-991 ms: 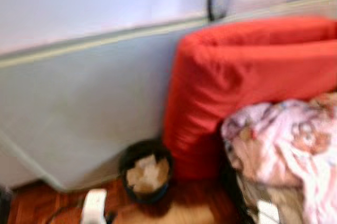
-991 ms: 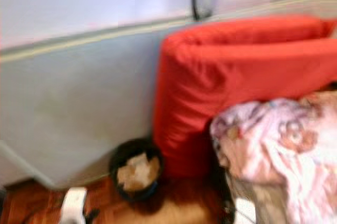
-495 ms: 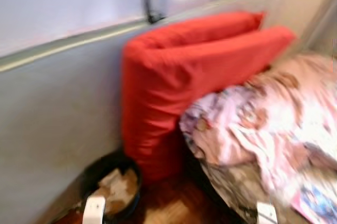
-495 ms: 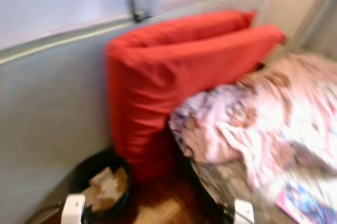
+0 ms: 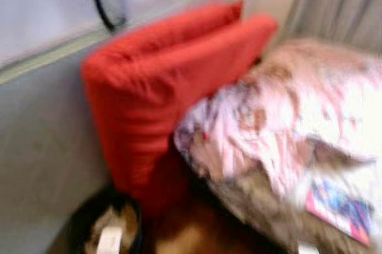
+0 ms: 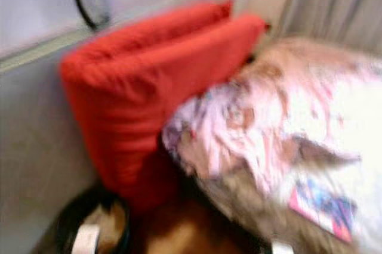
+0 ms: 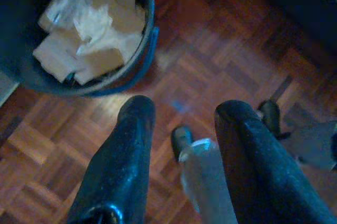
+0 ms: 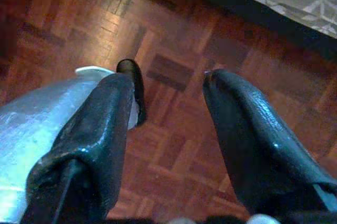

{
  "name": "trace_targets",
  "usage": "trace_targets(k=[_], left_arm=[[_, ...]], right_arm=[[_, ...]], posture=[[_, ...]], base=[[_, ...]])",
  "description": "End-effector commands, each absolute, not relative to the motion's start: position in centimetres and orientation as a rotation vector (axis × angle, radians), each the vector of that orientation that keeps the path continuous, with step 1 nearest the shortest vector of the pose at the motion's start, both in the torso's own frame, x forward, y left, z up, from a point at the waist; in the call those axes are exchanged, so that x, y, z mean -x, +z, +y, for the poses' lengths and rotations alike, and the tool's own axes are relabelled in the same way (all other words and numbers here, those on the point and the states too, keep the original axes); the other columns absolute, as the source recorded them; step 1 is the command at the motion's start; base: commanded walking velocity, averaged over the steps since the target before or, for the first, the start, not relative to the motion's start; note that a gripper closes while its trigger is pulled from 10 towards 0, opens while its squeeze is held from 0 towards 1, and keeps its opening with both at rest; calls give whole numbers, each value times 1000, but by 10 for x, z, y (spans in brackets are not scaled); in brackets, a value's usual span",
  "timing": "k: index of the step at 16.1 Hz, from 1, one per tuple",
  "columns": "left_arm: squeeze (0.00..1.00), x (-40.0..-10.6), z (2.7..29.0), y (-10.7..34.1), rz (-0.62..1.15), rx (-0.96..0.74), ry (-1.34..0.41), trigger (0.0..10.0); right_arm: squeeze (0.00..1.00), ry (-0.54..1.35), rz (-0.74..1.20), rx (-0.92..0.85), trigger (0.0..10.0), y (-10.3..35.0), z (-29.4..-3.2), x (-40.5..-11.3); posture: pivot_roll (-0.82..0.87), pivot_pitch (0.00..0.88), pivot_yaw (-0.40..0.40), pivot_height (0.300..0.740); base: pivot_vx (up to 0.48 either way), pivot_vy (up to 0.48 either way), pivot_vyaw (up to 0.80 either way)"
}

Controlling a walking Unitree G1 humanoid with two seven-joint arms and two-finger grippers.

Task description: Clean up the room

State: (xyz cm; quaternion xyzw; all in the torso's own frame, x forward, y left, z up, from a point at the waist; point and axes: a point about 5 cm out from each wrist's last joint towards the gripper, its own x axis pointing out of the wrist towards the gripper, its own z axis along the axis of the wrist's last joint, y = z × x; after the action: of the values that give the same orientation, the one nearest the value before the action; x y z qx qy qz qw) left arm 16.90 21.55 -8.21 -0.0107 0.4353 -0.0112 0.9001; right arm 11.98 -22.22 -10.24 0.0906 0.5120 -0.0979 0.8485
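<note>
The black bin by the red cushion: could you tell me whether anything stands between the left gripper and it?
Nothing visible does. The left gripper hangs open over bare parquet floor, with the black bin of crumpled paper just ahead of its fingertips.

Head stereo pair looks down, blurred, sharing bed (image 5: 310, 123); wrist cams face parquet floor (image 8: 174, 77) close up.

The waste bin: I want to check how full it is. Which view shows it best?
The left wrist view: the waste bin is sharp, seen from above, holding crumpled paper. Both eye views show it blurred at the bottom edge.
</note>
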Motion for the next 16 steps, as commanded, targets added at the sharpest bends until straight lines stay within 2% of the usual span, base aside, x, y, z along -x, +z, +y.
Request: trace_targets(k=[1, 4, 7, 11, 14, 16], left_arm=[[0, -160, 220, -85, 934, 5, -28, 10000], [0, -191, 216, -72, 867, -16, -65, 10000], [0, -202, 215, -67, 859, -20, -62, 10000], [0, -200, 207, -70, 864, 5, -47, 10000], [0, -194, 214, -72, 889, -8, -40, 10000], [0, -192, 216, -73, 888, -3, -14, 10000]], right_arm=[[0, -189, 1055, -198, 10000, -101, -214, -129], [0, -167, 957, -219, 10000, -90, -209, -161], [0, -143, 949, -198, 10000, -87, -204, -171], [0, -160, 910, -221, 10000, -81, -204, -184], [0, -141, 905, -226, 10000, -80, -195, -188], [0, -132, 917, -225, 10000, -81, -194, -187]], posture=[[-43, 0, 38, 740], [-67, 0, 26, 740], [-92, 0, 16, 740], [-86, 0, 38, 740], [-89, 0, 55, 740], [-63, 0, 35, 740]], base=[[0, 0, 0], [0, 0, -800], [0, 0, -800], [0, 0, -800], [0, 0, -800], [0, 0, -800]])
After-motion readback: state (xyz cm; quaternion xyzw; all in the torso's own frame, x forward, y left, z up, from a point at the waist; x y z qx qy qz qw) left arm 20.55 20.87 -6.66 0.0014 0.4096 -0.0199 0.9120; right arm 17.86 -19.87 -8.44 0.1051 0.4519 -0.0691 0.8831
